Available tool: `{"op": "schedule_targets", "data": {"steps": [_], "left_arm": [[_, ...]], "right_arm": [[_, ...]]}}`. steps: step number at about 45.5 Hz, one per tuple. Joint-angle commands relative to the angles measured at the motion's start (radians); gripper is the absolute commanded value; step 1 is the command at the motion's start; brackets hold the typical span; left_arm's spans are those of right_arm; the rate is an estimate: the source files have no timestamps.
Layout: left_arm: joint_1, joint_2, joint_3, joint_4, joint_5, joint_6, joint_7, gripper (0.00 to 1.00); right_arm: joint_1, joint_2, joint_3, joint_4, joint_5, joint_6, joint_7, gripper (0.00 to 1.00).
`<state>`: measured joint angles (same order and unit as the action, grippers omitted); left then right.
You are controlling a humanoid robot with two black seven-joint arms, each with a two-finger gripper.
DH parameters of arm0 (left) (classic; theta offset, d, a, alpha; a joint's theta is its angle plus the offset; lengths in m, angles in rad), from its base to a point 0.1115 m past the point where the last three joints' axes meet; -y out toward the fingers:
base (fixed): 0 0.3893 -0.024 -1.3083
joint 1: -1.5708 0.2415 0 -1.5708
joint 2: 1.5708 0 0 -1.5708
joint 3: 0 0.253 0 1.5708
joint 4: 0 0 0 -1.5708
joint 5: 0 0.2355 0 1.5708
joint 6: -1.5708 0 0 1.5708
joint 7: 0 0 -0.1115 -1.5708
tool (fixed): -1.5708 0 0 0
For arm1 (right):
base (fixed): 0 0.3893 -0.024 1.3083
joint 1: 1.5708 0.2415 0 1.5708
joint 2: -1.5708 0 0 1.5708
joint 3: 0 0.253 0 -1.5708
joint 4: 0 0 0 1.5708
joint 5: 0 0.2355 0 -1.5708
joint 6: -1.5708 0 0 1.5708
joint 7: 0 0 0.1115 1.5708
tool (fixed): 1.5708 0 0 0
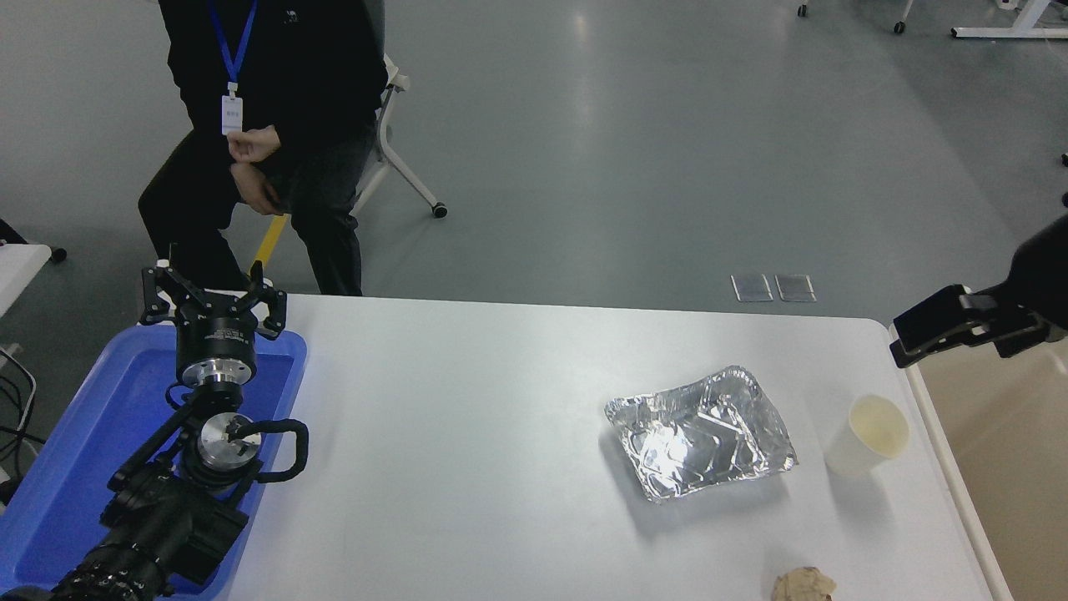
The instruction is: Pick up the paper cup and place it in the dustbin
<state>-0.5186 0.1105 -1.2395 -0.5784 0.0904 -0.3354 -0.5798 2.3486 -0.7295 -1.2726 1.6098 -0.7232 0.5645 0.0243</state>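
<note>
Paper cup (868, 435) upright on white table (467, 434), at 3 o'clock of foil tray (702, 433), near the dustbin (993, 451) edge. Right gripper (901, 338) at cup's 1 o'clock, grip state unclear. Left gripper (213, 292) parked, fingers spread, over blue tray (50, 501).

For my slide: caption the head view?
Cup upright by foil tray; right hand over dustbin edge.

No readable text, only illegibly small white print on the left gripper (213, 294) body.
</note>
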Motion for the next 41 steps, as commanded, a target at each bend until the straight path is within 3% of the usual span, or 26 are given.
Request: {"op": "schedule_targets", "data": {"steps": [1,17,41], "left_arm": [[0.000,0.000,0.000,0.000,0.000,0.000,0.000,0.99],[0.000,0.000,0.000,0.000,0.000,0.000,0.000,0.99],[0.000,0.000,0.000,0.000,0.000,0.001,0.000,0.99]], "right_arm": [[-0.221,-0.022,0.073,-0.128,-0.146,-0.144,0.000,1.00],[-0.509,-0.037,0.217,-0.271,-0.160,-0.262,0.000,1.00],[-0.837,-0.028,0.433,-0.425,-0.163,-0.314,0.002,1.00]]}}
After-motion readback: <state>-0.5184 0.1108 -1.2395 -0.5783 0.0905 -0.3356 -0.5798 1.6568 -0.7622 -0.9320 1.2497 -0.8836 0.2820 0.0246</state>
